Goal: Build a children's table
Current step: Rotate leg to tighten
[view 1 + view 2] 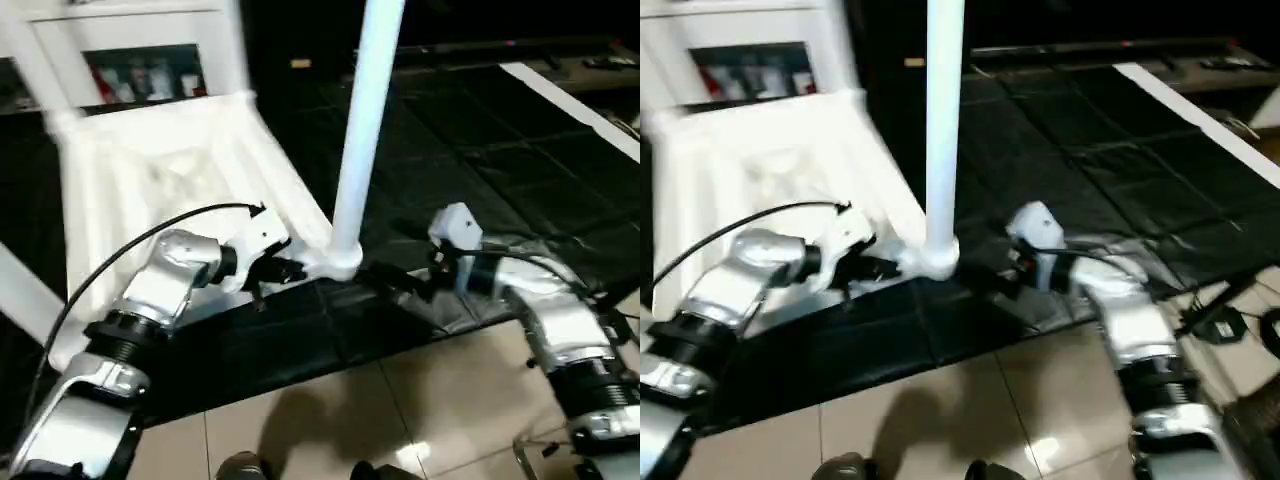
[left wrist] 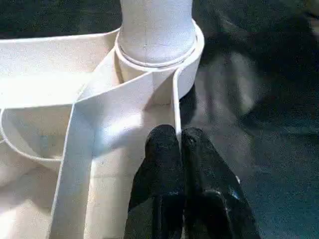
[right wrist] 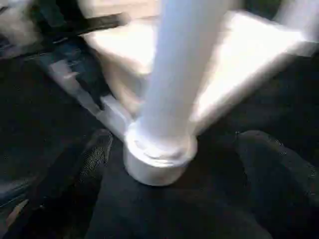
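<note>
In the left eye view we see the table top [image 1: 170, 170] lying upside down on a black mat [image 1: 480, 130], with its ribbed underside facing up. One leg [image 1: 365, 120] stands upright in the corner socket [image 1: 340, 262] nearest to us. Our left gripper [image 1: 275, 270] is at the rim of the top, just beside this socket. Our right gripper [image 1: 395, 280] is on the other side of the socket, near it but apart. A white cabinet [image 1: 140, 60] stands behind the top, and beige floor tiles [image 1: 400, 400] lie in front of the mat.

The right eye view gives the same layout: the leg rises between our two arms.

In the left wrist view our left fingers [image 2: 164, 149] are nearly shut, with the thin rim wall that runs to the socket between them; whether they pinch it we cannot tell.

In the right wrist view our right fingers [image 3: 269, 164] stand wide apart, one on each side of the socket, and hold nothing.
</note>
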